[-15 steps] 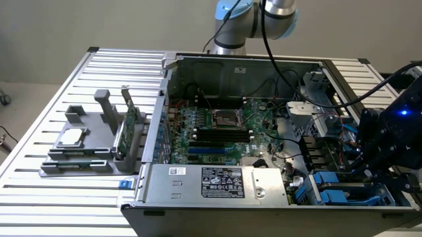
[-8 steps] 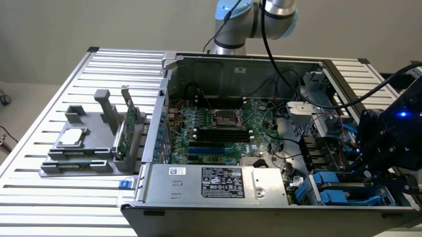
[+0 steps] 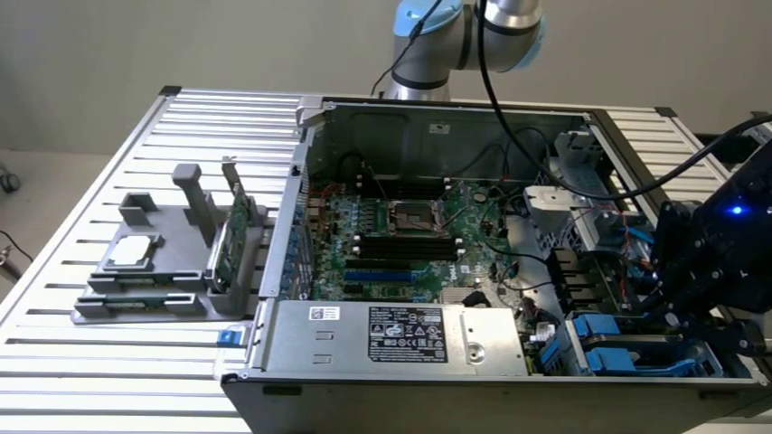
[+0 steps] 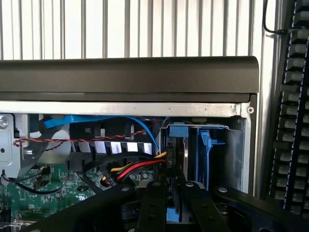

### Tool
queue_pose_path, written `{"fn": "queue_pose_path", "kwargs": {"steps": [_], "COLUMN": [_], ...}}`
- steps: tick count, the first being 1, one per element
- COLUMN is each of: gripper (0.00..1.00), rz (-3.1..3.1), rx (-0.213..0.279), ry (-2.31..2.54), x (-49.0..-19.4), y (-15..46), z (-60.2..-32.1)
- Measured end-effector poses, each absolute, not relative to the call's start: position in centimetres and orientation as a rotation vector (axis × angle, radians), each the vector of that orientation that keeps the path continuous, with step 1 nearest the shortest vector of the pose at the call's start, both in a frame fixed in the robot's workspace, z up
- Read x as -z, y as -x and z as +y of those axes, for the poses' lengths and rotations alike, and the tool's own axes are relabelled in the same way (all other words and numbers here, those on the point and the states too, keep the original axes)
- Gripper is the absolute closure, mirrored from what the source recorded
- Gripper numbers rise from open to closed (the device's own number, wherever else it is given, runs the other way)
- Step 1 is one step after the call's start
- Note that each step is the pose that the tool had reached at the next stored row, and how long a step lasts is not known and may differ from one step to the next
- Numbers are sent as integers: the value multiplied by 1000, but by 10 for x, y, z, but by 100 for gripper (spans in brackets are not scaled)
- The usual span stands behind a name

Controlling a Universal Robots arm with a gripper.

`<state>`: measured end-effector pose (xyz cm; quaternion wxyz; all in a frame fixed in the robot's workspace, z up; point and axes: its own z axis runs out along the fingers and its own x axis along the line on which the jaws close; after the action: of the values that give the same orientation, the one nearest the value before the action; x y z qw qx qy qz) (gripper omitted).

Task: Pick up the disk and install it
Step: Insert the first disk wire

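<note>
Gripper [image 4: 170,205] poised low over drive bay at case corner; we cannot tell jaw state. Just beyond fingers, disk [image 4: 190,154] stands on edge in bay, blue carrier rails showing. In exterior view, gripper [image 3: 693,316] hangs above blue carriers [image 3: 616,348]. We judge disk stiff, fairly heavy, shock-sensitive; smooth metal faces slippery, so grip plastic rails. SATA cables [image 4: 137,166] crowd beside bay.

- Even, soft light falls over the exterior view; the slatted counter [image 3: 72,298] reads pale and bright, without hard shadows.
- Inside the case [image 3: 422,217] it is dimmer, the far wall in grey shade.
- A blue LED [image 3: 737,212] glows on my wrist.
- In my wrist view the slats [image 4: 145,26] look washed out, near glare.
- My end effector [image 4: 169,203] is dark, close and soft in focus.
</note>
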<state>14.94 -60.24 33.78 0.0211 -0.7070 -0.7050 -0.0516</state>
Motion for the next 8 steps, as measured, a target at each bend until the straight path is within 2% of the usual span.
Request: {"fn": "queue_pose_path", "kwargs": {"steps": [8], "gripper": [83], "rz": [-2185], "rx": [160], "ry": [2192], "x": [-337], "y": [-150], "z": [-603]}}
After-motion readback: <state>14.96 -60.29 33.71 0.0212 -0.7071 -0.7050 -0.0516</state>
